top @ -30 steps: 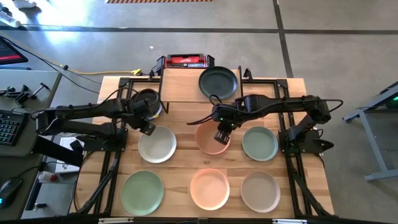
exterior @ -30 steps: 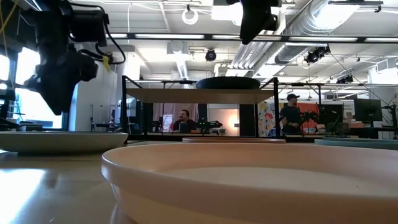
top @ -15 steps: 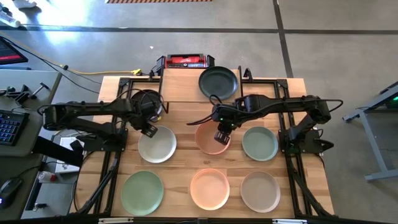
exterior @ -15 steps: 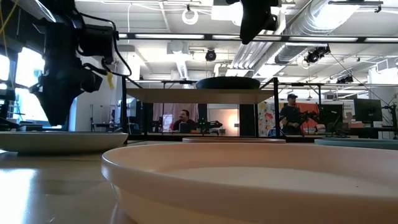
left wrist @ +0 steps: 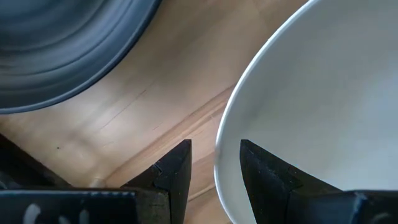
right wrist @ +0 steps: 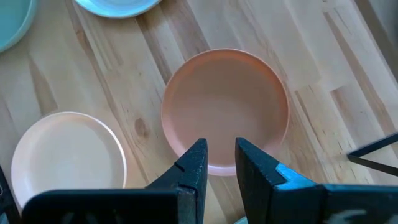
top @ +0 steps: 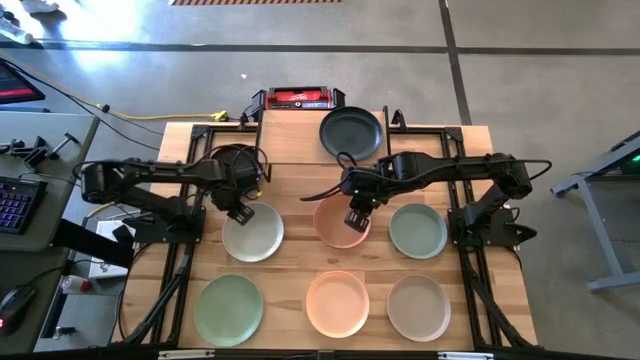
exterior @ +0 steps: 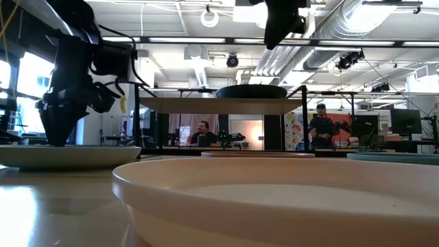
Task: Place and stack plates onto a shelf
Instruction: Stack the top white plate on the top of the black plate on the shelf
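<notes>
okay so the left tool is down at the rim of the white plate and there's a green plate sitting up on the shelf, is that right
Nearly. The left tool is at the white plate's rim, its fingers astride the edge, as the left wrist view shows. But the plate on the shelf is black, not green; the high view shows it. The green plates lie on the table.

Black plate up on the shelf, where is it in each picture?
High view: the black plate lies on the right end of the shelf.
Low view: it is in the middle, a dark sliver on the shelf top.
Left wrist view: not in it; the other black plate there lies on the table.
Right wrist view: not in it.
Shared landmark: the shelf, seen in the high and low views.
</notes>
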`<state>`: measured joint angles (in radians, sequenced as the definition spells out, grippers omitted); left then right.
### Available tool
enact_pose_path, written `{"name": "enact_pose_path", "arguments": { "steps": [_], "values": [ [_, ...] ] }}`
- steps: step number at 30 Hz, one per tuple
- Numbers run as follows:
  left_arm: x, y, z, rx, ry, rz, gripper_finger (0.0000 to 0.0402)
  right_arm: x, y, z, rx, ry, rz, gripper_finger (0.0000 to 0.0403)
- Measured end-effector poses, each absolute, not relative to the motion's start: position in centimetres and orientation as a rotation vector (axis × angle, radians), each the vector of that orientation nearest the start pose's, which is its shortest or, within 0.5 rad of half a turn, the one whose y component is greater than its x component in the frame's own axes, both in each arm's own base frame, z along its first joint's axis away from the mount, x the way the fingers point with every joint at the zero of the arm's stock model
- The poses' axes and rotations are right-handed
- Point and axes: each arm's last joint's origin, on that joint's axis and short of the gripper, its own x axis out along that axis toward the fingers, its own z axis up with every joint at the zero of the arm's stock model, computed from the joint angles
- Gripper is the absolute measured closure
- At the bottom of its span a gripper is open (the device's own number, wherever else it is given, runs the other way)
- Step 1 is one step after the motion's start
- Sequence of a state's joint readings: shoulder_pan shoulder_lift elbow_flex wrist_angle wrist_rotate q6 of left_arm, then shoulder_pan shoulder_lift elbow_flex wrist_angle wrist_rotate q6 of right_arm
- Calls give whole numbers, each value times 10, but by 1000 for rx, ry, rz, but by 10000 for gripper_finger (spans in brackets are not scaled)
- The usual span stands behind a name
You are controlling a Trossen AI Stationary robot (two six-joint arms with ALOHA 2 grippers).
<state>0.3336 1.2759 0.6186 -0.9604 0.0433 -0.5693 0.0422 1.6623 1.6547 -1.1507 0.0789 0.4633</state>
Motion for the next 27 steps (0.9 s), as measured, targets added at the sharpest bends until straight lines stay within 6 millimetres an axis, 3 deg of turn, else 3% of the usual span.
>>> {"name": "enact_pose_path", "arguments": {
  "steps": [19, 27],
  "values": [
    [169, 56, 146, -750, 1538, 640, 277, 328, 12, 336, 340, 1124, -300, 341],
    [169, 56, 146, -738, 1541, 625, 338, 328, 12, 336, 340, 1124, -300, 341]
  ]
}}
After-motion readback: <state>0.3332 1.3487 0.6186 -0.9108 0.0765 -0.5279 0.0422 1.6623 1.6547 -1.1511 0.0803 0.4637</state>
